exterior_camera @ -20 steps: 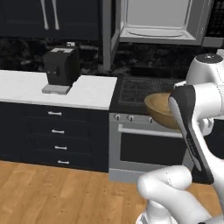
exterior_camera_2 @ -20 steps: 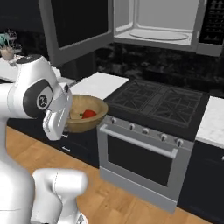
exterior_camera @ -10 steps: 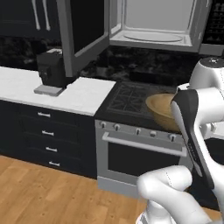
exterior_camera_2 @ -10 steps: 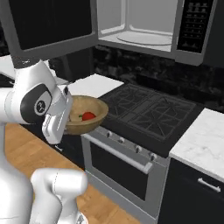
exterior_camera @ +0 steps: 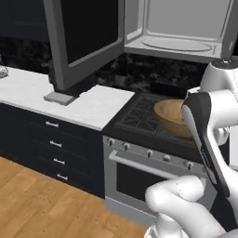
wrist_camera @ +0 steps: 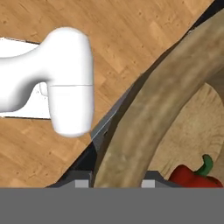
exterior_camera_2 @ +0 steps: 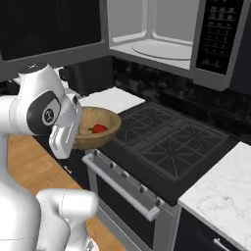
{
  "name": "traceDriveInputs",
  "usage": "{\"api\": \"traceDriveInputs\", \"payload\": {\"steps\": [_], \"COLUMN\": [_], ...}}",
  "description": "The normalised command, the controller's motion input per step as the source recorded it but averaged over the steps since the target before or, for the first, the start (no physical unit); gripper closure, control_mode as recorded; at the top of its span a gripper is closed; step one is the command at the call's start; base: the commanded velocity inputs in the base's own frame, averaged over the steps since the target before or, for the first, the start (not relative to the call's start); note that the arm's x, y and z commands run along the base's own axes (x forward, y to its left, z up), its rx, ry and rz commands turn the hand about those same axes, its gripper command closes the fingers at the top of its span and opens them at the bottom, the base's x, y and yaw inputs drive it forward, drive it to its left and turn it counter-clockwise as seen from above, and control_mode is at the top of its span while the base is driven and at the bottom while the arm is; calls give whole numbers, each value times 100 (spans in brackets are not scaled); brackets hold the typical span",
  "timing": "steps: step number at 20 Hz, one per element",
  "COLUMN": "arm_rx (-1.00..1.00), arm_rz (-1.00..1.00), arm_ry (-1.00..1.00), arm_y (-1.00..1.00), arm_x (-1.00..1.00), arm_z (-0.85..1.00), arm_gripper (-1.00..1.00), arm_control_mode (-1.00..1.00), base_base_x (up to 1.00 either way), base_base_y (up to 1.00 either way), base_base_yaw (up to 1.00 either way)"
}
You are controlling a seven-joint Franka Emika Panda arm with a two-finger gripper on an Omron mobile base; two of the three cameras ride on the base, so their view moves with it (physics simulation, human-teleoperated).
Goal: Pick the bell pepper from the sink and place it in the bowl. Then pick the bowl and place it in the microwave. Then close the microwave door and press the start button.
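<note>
My gripper (wrist_camera: 115, 183) is shut on the rim of the tan wooden bowl (wrist_camera: 144, 118), one finger on each side of the rim. I hold the bowl (exterior_camera_2: 93, 141) level over the front edge of the stove, and it also shows in the left base view (exterior_camera: 169, 116). The red bell pepper (exterior_camera_2: 99, 129) lies inside the bowl, seen close up (wrist_camera: 192, 176) in the hand view. Above the stove the microwave (exterior_camera: 181, 32) stands open, its door (exterior_camera: 86, 42) swung out to the left. Its turntable (exterior_camera_2: 159, 49) and dark control panel (exterior_camera_2: 220, 29) are visible. The sink is out of view.
A black gas stove (exterior_camera_2: 171, 142) with an oven handle bar (exterior_camera: 148, 167) sits below the microwave. White counters lie left (exterior_camera: 56, 97) and right (exterior_camera_2: 220, 196) of the stove, over dark drawers (exterior_camera: 51, 144). Wooden floor (exterior_camera: 32, 204) spreads in front.
The whole scene has shifted left in the right base view, so the base has driven right toward the stove and microwave. The arm keeps its pose with the bowl and pepper held.
</note>
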Motion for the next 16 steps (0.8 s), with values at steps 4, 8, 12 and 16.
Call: {"api": "traceDriveInputs", "payload": {"steps": [4,8,12,16], "arm_rx": [0,0,0,0], "arm_rz": [0,0,0,0], "arm_ry": [0,0,0,0], "arm_y": [0,0,0,0], "arm_x": [0,0,0,0], "arm_z": [0,0,0,0], "arm_gripper": [100,100,100,100], "arm_control_mode": [100,100,100,100], "base_base_x": [96,87,30,27], "base_base_y": [-9,-29,-25,-1], "base_base_yaw": [0,3,-4,-50]}}
